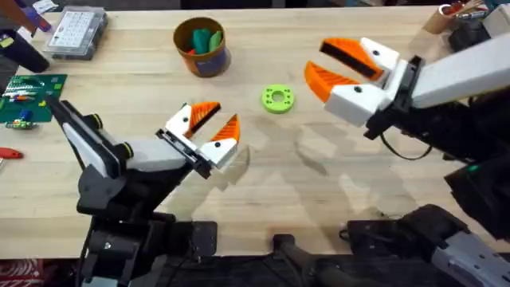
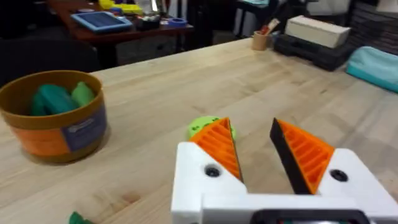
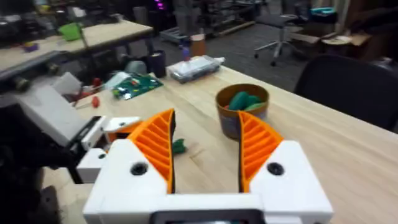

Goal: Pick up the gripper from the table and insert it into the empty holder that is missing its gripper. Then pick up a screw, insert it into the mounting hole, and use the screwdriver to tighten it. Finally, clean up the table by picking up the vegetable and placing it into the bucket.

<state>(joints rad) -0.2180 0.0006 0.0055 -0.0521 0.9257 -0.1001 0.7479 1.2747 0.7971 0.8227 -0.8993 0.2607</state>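
The orange bucket (image 1: 202,46) already holds green vegetables. A small green piece (image 3: 178,147) lies on the table nearer us than the bucket. Our left gripper (image 1: 213,129) hangs beside that piece, our right gripper (image 1: 339,64) farther off; both are spread wide, empty. We'd centre the left gripper over the piece before closing.

Overhead downward; wrists near bucket (image 1: 202,46).

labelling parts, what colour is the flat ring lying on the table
Bright green ring, clearest in the overhead view.
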